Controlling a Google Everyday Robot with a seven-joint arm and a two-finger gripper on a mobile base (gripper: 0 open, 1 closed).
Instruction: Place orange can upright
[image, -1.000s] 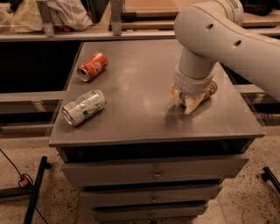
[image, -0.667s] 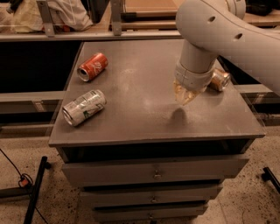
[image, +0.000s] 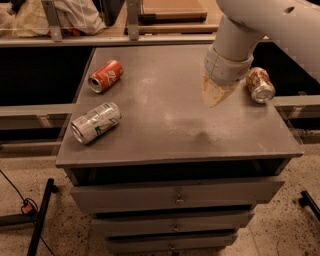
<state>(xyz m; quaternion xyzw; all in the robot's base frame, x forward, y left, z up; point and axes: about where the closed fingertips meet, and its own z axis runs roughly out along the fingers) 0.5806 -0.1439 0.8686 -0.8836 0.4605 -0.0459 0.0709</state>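
Note:
The orange can (image: 260, 84) lies on its side near the right edge of the grey cabinet top (image: 165, 125), its silver end facing front-right. It is coppery orange with pale patches. My gripper (image: 214, 95) hangs from the white arm just left of the can, raised a little above the surface and apart from the can. It holds nothing that I can see.
A red can with white script (image: 105, 76) lies on its side at the back left. A silver-white can with green marks (image: 96, 122) lies on its side near the front left edge. Drawers are below the top; a shelf rail runs behind.
My gripper has lifted off the table top and moved back and slightly right. The orange can, earlier partly hidden by the gripper, now shows lying to its right.

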